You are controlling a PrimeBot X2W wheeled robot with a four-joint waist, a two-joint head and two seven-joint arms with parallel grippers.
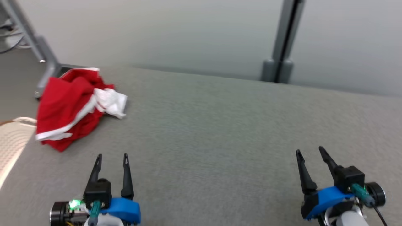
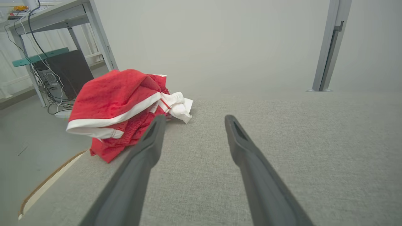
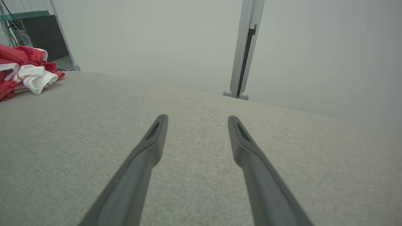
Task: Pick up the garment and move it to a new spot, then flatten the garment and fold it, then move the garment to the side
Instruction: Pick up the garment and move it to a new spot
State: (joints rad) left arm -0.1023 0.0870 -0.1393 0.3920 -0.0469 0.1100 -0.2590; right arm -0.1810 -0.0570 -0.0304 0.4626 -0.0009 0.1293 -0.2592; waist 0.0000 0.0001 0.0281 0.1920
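A crumpled red garment with white trim (image 1: pixel 73 106) lies bunched at the far left corner of the grey fabric table (image 1: pixel 220 131), partly over its left edge. My left gripper (image 1: pixel 112 155) is open near the front left, a short way in front of the garment (image 2: pixel 119 103), touching nothing. Far off at the front right, my right gripper (image 1: pixel 309 150) is open over bare table with nothing between its fingers. The garment (image 3: pixel 22 73) sits at the left edge of the right wrist view, well away from those fingers (image 3: pixel 157 131).
A pale perforated basket or chair edge (image 1: pixel 12 138) sits beside the table's left edge. A grey post (image 1: pixel 282 40) rises behind the table's far edge. A desk frame (image 2: pixel 78 28) with cables and a dark box stands beyond the left corner.
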